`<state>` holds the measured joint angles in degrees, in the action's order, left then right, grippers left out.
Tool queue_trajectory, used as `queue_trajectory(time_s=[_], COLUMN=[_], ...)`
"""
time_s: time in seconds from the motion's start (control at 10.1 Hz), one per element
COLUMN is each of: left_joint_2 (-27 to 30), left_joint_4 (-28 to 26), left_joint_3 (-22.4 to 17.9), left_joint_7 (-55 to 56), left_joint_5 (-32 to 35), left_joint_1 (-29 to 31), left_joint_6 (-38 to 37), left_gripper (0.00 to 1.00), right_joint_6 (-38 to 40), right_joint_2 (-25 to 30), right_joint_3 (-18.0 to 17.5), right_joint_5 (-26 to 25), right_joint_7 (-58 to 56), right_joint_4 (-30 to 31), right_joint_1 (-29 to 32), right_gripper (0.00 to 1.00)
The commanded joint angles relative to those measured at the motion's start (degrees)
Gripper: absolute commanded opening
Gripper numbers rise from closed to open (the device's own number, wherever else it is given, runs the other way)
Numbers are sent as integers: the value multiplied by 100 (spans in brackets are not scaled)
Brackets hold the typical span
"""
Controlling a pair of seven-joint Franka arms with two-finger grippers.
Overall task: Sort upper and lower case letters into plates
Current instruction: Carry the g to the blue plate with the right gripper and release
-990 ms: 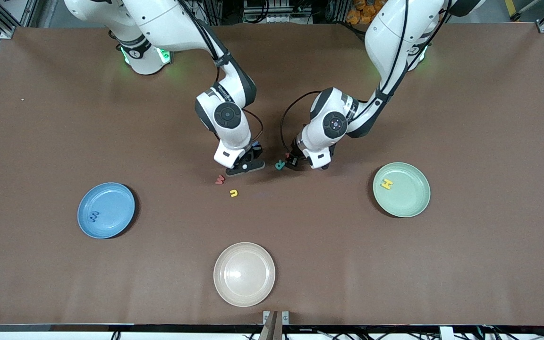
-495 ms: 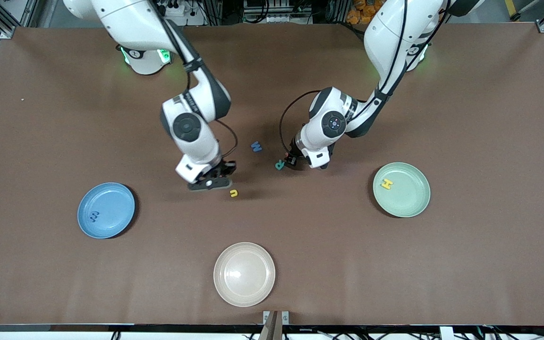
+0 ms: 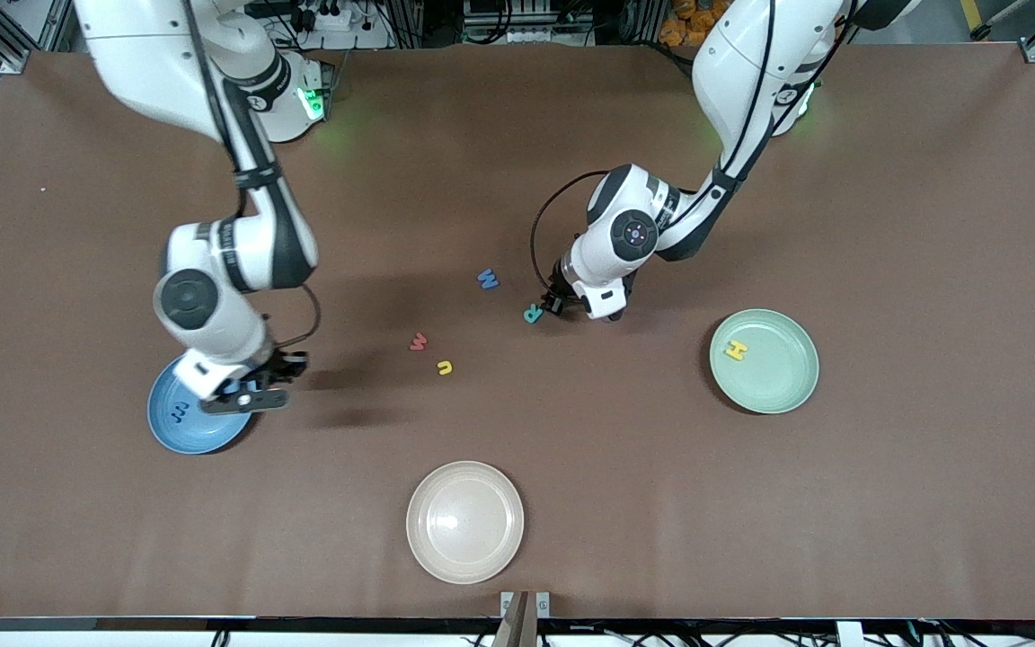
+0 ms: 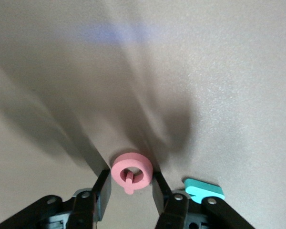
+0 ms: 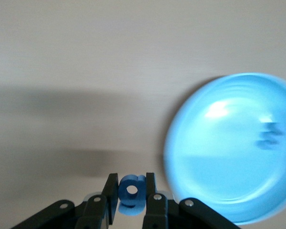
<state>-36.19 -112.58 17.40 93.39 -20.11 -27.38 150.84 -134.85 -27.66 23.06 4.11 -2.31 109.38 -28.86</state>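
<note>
My right gripper (image 3: 250,396) is shut on a small blue letter g (image 5: 132,190), over the rim of the sky blue plate (image 3: 183,435), which also shows in the right wrist view (image 5: 229,157). A dark blue letter (image 3: 178,412) lies in that plate. My left gripper (image 3: 561,302) is down at the table's middle, its fingers (image 4: 103,187) closing on a pink letter Q (image 4: 132,171). A teal letter (image 3: 532,313) lies beside it and shows in the left wrist view (image 4: 204,189). A blue W (image 3: 487,279), a red w (image 3: 418,341) and a yellow u (image 3: 445,367) lie loose. A yellow H (image 3: 735,350) lies in the mint green plate (image 3: 782,377).
A cream-beige plate (image 3: 464,522) stands near the table's front edge, nearer to the front camera than the loose letters. The brown table (image 3: 931,270) stretches wide toward the left arm's end.
My right arm swung from the table's middle to the sky blue plate with the blue g, uncovering the blue W and the red w. My left arm hardly moved.
</note>
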Motion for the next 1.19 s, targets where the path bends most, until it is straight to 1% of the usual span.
queue_trajectory(time_s=[0.0, 0.1, 0.2, 0.3, 0.4, 0.49, 0.69, 0.79, 0.99, 1.09], left_joint_2=[-90, -90, -90, -90, -99, -99, -90, -90, -64, -47], left_joint_4=[8, 17, 17, 17, 17, 17, 17, 17, 34, 87], left_joint_3=[-53, -53, -53, -53, -53, -53, -53, -53, -62, -62], left_joint_7=[-119, -120, -120, -128, -128, -128, -128, -128, -111, -93], left_joint_5=[-98, -98, -98, -98, -98, -98, -98, -89, -46, -19], left_joint_1=[-92, -92, -92, -84, -84, -84, -84, -84, -75, -57], left_joint_6=[68, 68, 68, 68, 68, 60, 60, 68, 51, 16], left_gripper=[42, 41, 37, 29, 26, 21, 18, 18, 18, 18], right_joint_6=[-15, -24, -24, 2, 20, 29, 29, 29, 29, 3], right_joint_2=[59, 41, 24, 24, 24, 24, 24, 24, 24, -37], right_joint_3=[-12, -13, -13, -13, -21, -39, -48, -48, -65, -100], right_joint_5=[-86, -86, -77, -77, -77, -42, 81, 116, 169, 274], right_joint_7=[-952, -1113, -1105, -1123, -1097, -1044, -913, -616, 296, 779], right_joint_4=[67, 58, 49, 49, 49, 49, 49, 49, 40, 40], right_joint_1=[729, 880, 882, 864, 803, 751, 575, 409, -91, -398], right_gripper=[0, 21, 82, 100, 100, 100, 100, 100, 100, 100])
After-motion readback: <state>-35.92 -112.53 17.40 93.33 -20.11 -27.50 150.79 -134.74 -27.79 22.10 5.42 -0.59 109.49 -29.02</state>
